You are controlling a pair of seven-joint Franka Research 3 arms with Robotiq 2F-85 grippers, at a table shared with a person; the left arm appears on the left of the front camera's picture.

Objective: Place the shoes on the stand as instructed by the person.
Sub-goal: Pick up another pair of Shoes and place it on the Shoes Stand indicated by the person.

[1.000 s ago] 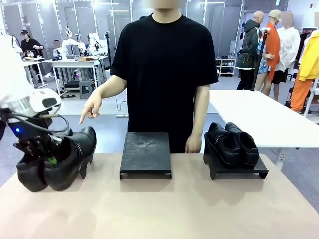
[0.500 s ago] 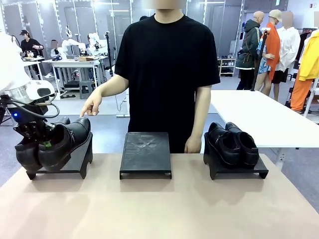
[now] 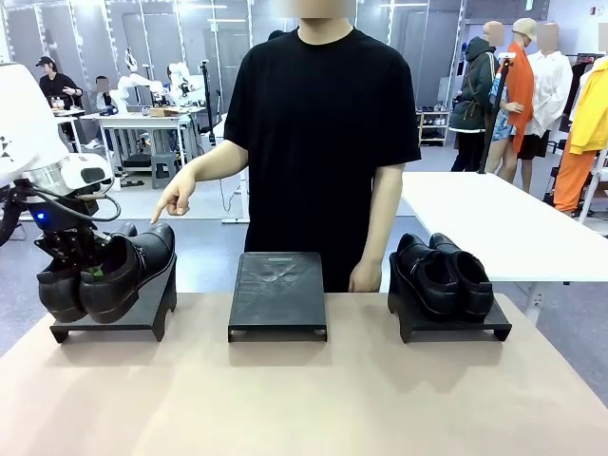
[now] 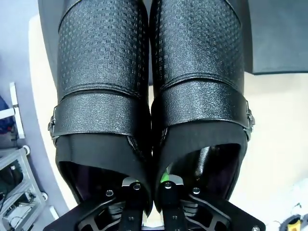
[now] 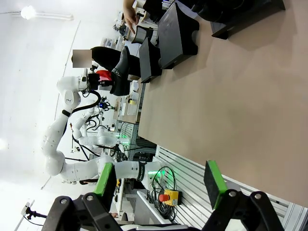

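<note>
Shoes (image 3: 106, 275) on left stand (image 3: 142, 313), pinched together in left hand (image 3: 84, 269); right hand (image 5: 159, 185) wide.

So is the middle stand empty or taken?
Empty. The middle stand has a bare top, while one pair of shoes sits on the left stand and another pair on the right.

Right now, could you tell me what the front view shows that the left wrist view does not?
Front view alone: the person's pointing hand above the left stand, the bare middle stand, and a second pair of shoes resting on the right stand. Left wrist view alone: the left gripper shut on the inner walls of the held shoes, and their buckled straps and textured toes. Both share the held shoes over the left stand.
</note>
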